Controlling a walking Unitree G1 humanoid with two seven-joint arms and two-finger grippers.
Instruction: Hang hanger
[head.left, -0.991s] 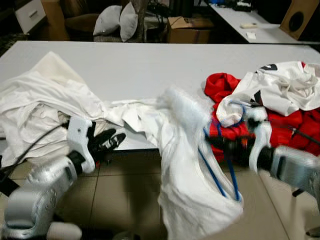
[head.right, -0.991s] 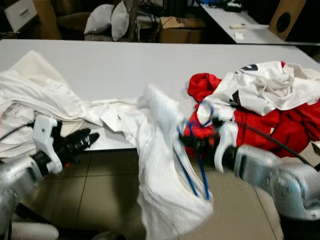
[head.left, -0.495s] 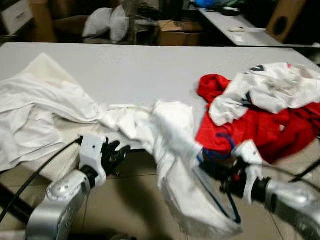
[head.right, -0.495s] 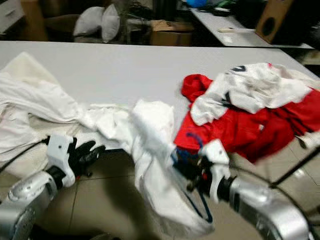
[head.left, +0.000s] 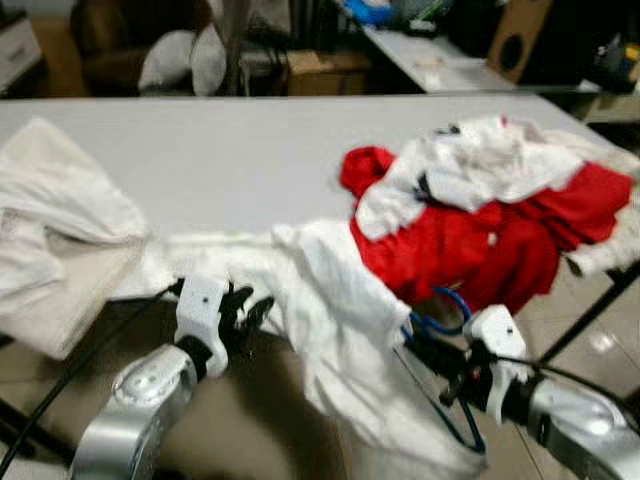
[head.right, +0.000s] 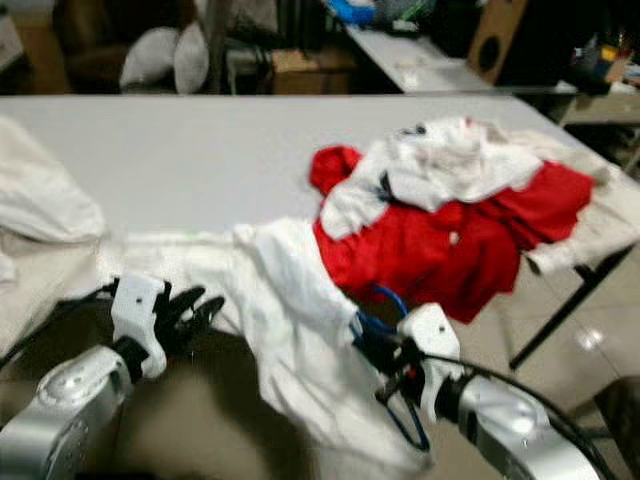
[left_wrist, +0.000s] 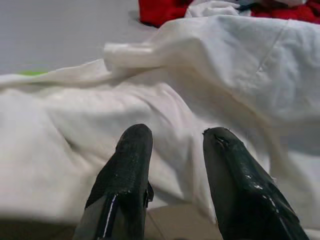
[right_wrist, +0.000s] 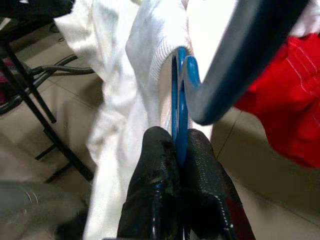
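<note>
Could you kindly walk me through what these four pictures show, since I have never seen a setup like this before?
This is a humanoid robot with two silver arms, each ending in two black fingers. The two wide pictures come from the cameras in its head, looking down at a white table. The two close-ups come from cameras on its wrists, looking along the fingers. On the table lies a pile of red and white clothes. The right gripper is shut on a blue hanger that sits inside a white garment draped off the table's edge. The left gripper is open, just short of that same garment.
</note>
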